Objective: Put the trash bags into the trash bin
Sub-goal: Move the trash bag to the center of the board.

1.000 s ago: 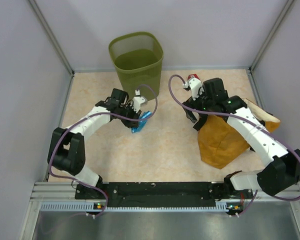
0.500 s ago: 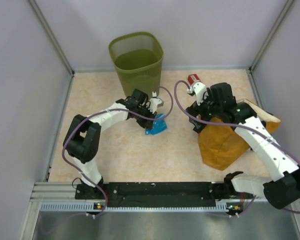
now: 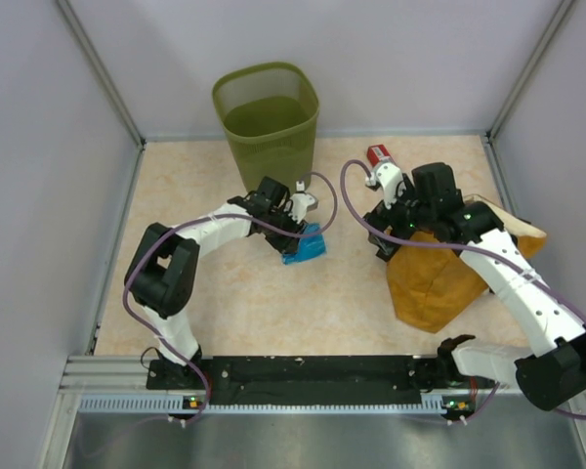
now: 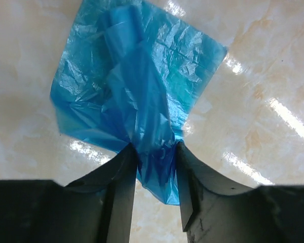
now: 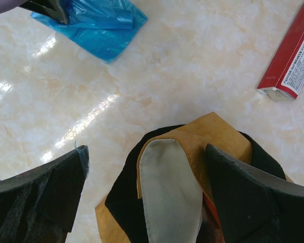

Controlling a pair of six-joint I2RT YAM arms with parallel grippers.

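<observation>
The overhead view alone takes in the trash bin (image 3: 266,115), standing at the far edge of the table (image 3: 225,293), left of centre, with something pale green across its inside that cannot be made out. The left arm reaches from the near left toward the middle. Its left gripper (image 4: 156,154) sits just near and right of the bin's base, and there the overhead picture shows only a small blue patch under its tip.

The left wrist camera fills in the rest. The trash bag (image 4: 137,86) is a thin blue film lying on the marbled surface, fanning away from the tool. Its nearest edge is gathered into a bunch between the two dark fingers (image 4: 122,174), which are opening around it, so the tool is letting go of the bag.

Further right, a red box (image 3: 378,154) lies flat at the far side. Only the right wrist view shows white print on it.

The right gripper (image 5: 147,151) hangs with its jaws spread wide and nothing between them, above the mouth of the orange sack (image 3: 435,283). Its camera shows the sack's black handle and pale lining, and the blue bag well off to the left.
</observation>
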